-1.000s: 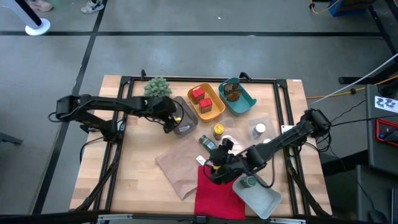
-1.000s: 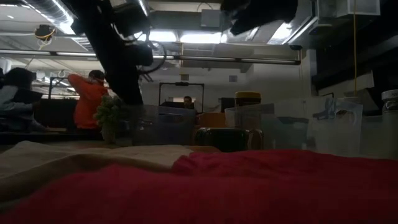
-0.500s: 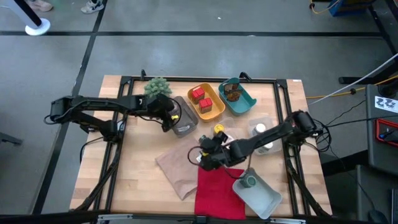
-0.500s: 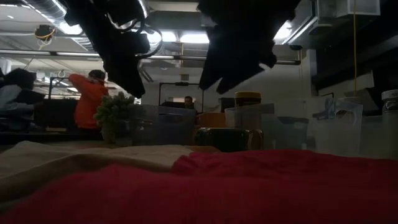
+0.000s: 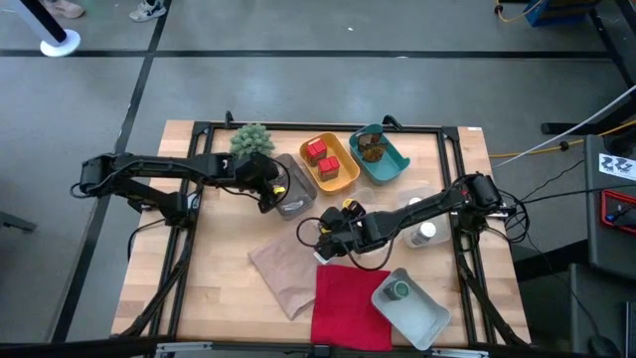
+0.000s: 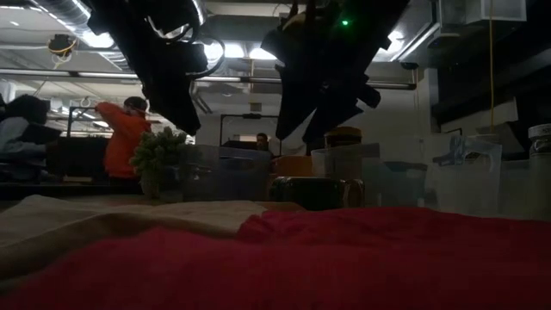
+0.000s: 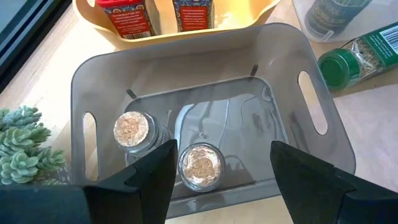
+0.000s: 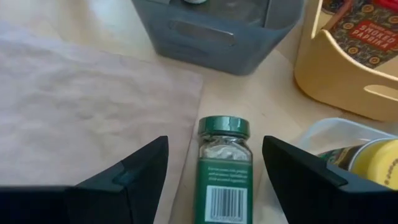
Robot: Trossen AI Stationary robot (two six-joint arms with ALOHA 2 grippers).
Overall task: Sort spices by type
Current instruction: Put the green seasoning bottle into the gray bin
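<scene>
So the right pincer is hanging low over a green-capped jar that lies on its side on the bare worktop, fingers spread wide with the jar below them, not touching as far as I can see. That jar is just beside the grey bin, between the tan cloth and a clear tray with a yellow-capped jar in it.

The left pincer is parked right above the grey bin, fingers apart and gripping nothing. Inside the bin stand two cork-topped jars, side by side at the end nearer the spiky plant.

Behind the grey bin is the yellow tray with two red tins. Next to that tray is a teal tray holding something brown, probably jars, hard to say from overhead. Across the red cloth from the grey bin, a pale tray holds another green-capped jar standing up.
</scene>
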